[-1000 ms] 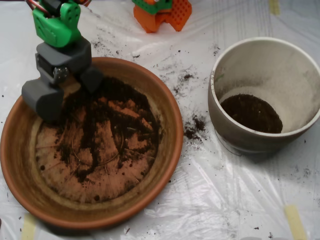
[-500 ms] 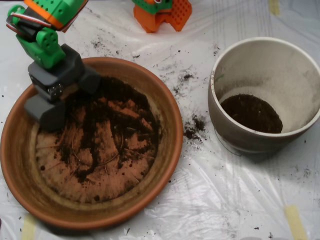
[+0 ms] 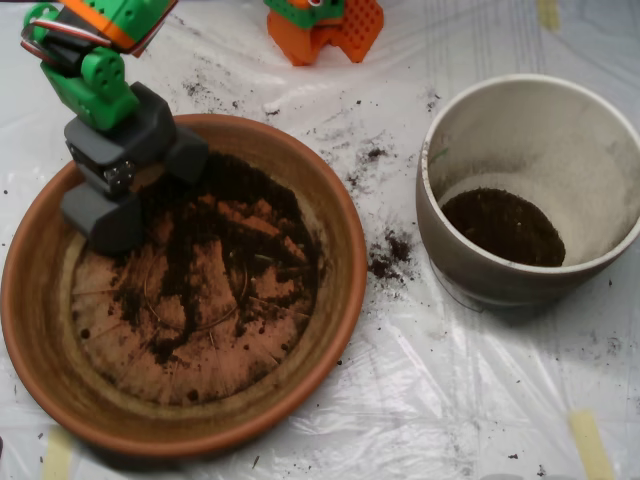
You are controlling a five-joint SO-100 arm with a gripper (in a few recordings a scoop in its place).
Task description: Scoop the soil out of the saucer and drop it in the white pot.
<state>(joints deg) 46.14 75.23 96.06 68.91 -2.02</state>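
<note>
Matt clay saucer (image 3: 335,300), crumbly soil (image 3: 230,235), glossy plastic sheet (image 3: 450,400)

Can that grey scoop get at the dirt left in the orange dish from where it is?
Probably yes. The scoop hangs over the saucer's upper left, right beside the soil, and nothing lies between them.

I see the saucer (image 3: 45,330) at left and the white pot (image 3: 470,265) at right, well apart. Soil (image 3: 235,235) lies in the saucer (more sits in the pot). The scoop (image 3: 135,190) hangs over the saucer's upper left. Spilled crumbs (image 3: 388,255) lie between the two vessels.
</note>
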